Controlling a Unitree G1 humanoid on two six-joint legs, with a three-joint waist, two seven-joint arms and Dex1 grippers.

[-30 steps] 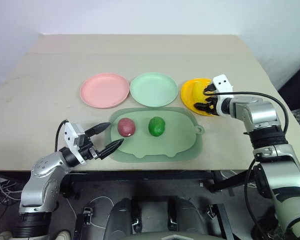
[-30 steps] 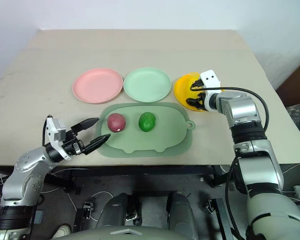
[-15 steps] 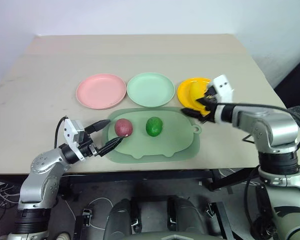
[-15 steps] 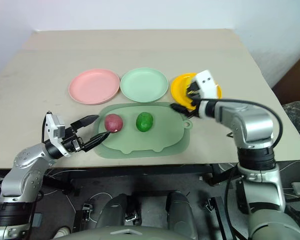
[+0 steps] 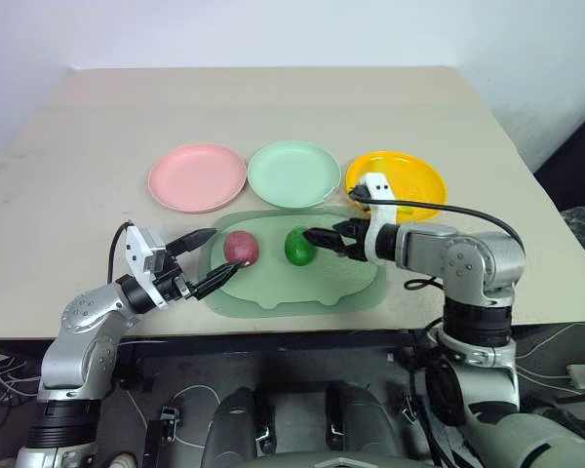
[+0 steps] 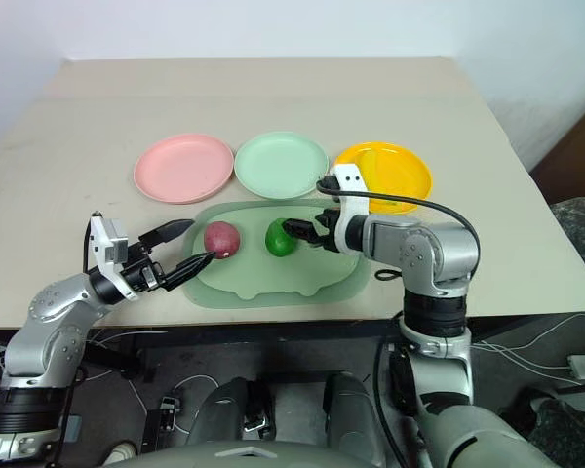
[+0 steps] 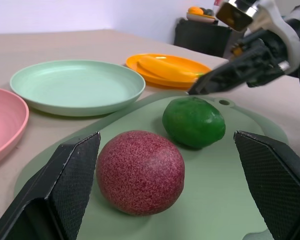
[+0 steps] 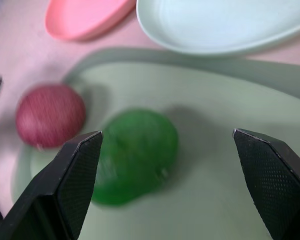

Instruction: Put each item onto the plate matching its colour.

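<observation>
Altogether, one pale-green tray mat (image 5: 302, 283) is lying on the table (image 5: 68, 195) in front of three plates sitting in a row, one pink plate (image 5: 197, 176), one mint-green plate (image 5: 293, 173) and one orange-yellow plate (image 5: 400, 181) that is carrying the single yellow banana (image 7: 165, 65). Two fruits are resting side by side on the mat, one maroon fruit (image 5: 241, 248) and one green fruit (image 5: 299, 246). Two grippers are hovering with fingers spread wide and gripping nothing: the left gripper (image 5: 205, 261) just beside the maroon fruit, the right gripper (image 5: 324, 241) just beside the green one.
</observation>
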